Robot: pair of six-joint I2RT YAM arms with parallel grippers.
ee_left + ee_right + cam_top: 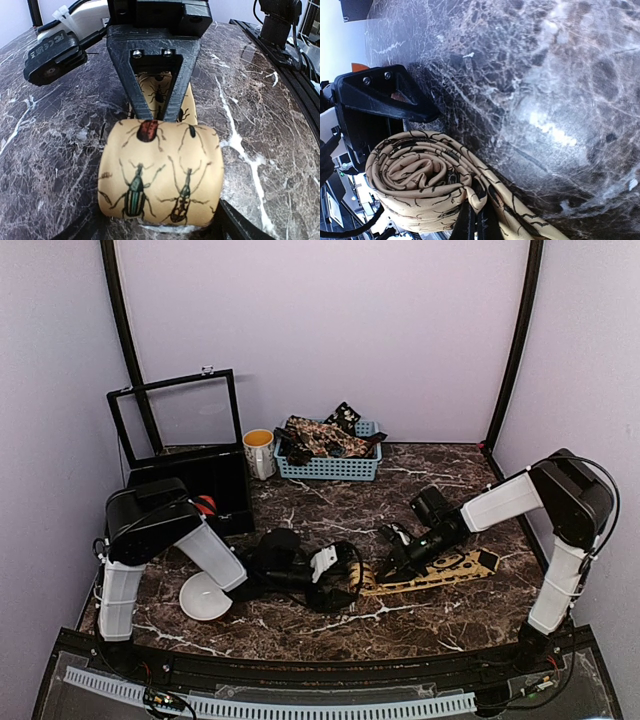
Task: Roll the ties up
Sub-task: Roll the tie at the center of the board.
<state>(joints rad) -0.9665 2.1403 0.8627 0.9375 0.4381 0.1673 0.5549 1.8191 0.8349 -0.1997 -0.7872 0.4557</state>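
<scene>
**Part-Rolled Tie at Table Centre**

The mustard tie is part-rolled. Its coil sits at the centre of the table, and the flat tail runs toward the right edge. The right gripper, angled down, pinches the coil with its fingers closed. The left gripper, reaching low, straddles it with jaws wide. Bare marble lies toward the near edge.

Tan tie with beetle prints: one end rolled into a loose coil, axis level, the rest flat on the table. Dark printed ties heaped in basket.
</scene>
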